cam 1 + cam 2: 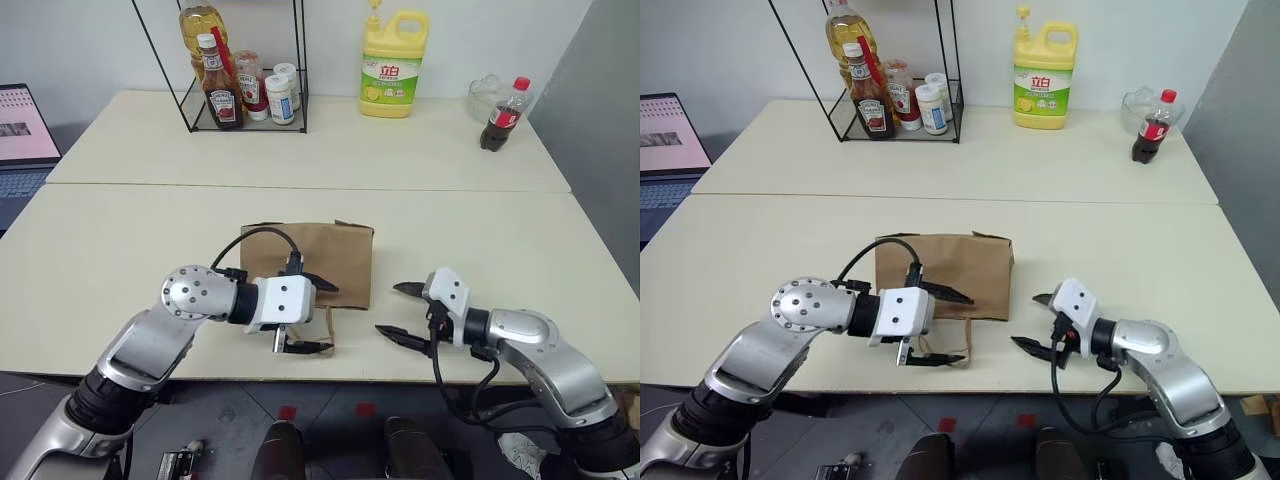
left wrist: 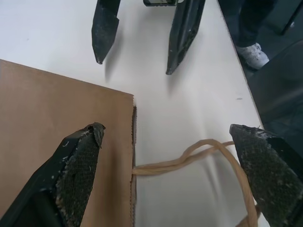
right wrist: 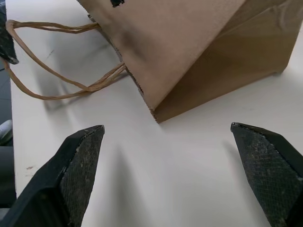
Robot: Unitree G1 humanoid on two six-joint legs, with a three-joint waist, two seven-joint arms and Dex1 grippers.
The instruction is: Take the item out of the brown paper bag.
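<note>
You are at the very start: nothing is out of the brown paper bag yet, and neither gripper has hold of anything. Nearest you, at the bag's mouth edge, the left gripper has its fingers spread wide, one fingertip over the paper and the other out past the cord handles that trail off the bag onto the table. Just beside the bag on its other side, the right gripper is likewise spread, aimed at the bag's near corner and apart from it. The bag lies flat, and the item is not visible, presumably hidden inside. You have yet to open or steady the mouth, reach in, and draw the item out. Well beyond the bag stand a yellow jug and cola bottle.
</note>
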